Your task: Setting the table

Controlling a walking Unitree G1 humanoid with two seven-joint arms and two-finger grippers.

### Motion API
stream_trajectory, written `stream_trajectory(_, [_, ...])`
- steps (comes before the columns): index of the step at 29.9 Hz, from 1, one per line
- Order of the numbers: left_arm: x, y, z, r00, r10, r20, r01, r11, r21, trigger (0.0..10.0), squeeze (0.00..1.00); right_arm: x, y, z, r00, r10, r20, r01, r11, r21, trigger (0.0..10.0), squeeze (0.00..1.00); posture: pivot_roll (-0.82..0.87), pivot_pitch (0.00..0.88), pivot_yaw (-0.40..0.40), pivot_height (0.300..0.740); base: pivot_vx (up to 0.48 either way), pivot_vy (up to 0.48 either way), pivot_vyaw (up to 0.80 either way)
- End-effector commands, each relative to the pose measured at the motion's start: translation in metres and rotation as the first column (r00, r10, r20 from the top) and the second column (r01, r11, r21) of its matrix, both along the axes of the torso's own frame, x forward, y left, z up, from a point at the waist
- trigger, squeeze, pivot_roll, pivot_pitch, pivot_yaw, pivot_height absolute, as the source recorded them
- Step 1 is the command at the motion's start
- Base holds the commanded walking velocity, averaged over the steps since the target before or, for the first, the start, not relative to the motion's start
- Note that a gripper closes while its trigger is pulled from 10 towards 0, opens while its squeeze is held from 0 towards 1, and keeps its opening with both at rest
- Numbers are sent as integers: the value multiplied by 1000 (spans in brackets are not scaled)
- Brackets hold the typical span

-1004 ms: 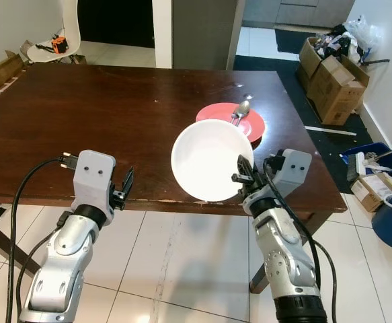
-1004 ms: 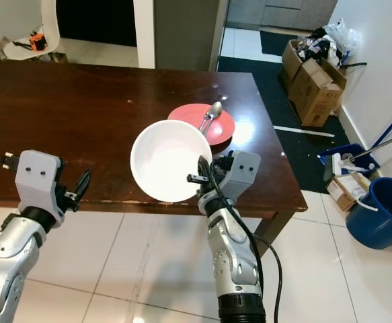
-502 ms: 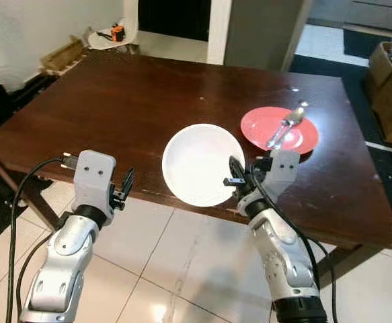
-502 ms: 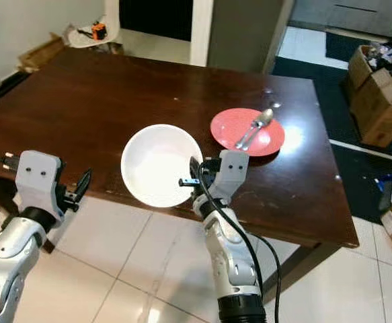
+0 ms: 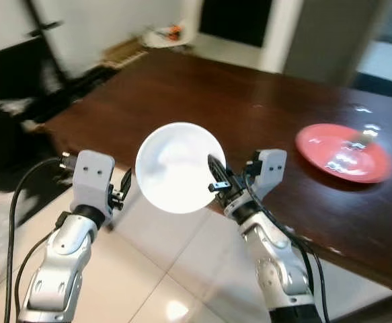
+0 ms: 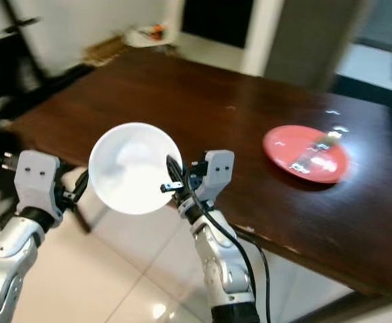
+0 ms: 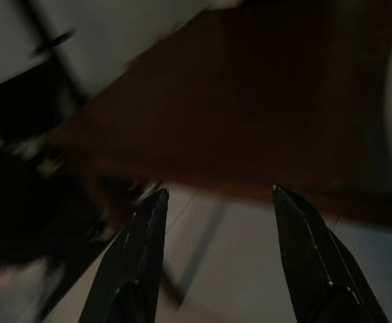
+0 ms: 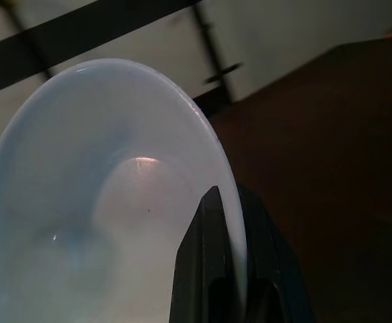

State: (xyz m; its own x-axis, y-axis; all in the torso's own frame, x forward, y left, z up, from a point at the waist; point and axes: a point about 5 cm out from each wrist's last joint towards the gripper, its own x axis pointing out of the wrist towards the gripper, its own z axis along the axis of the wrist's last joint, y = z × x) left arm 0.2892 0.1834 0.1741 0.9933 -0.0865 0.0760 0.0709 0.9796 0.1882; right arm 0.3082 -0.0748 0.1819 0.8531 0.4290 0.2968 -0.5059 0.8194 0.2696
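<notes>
Dark wooden desk [image 5: 202, 101] stretches ahead, red plate [image 5: 343, 152] far right. Our right pincer [image 5: 217, 180] pinches the white bowl [image 5: 179, 167] by its rim, off the desk's edge; left pincer [image 7: 216, 202] hangs spread. We should keep the bowl level and lower gently.

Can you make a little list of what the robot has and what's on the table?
right claw: shut on the rim of the white bowl, held up in the air
left claw: open, holding nothing
table: dark brown wood
red plate: on the table, to the robot's right
on the plate: something shiny, too blurry to name
picture: blurry
</notes>
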Motion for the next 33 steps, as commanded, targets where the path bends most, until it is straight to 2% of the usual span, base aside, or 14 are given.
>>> stream_trajectory(1, [0, -1, -4, 1000, -2, -20, 2, 1000, 12, 10000, 0, -2, -1, -2, 1000, 4, -7, -4, 1000, 8, 10000, 0, 61, 50, 50, 740, 0, 0, 788])
stream_trajectory(20, [1, -1, -5, 1000, 1, -25, -1, 1000, -2, 10000, 0, -5, 3, -2, 999, 42, -6, -42, 999, 9, 10000, 0, 63, 50, 51, 740, 0, 0, 788])
stream_trajectory(33, [2, 3, -8, 998, 40, -49, -40, 999, -3, 10000, 0, -6, 5, -2, 998, 64, -4, -64, 998, 4, 10000, 0, 66, 45, 52, 740, 0, 0, 788])
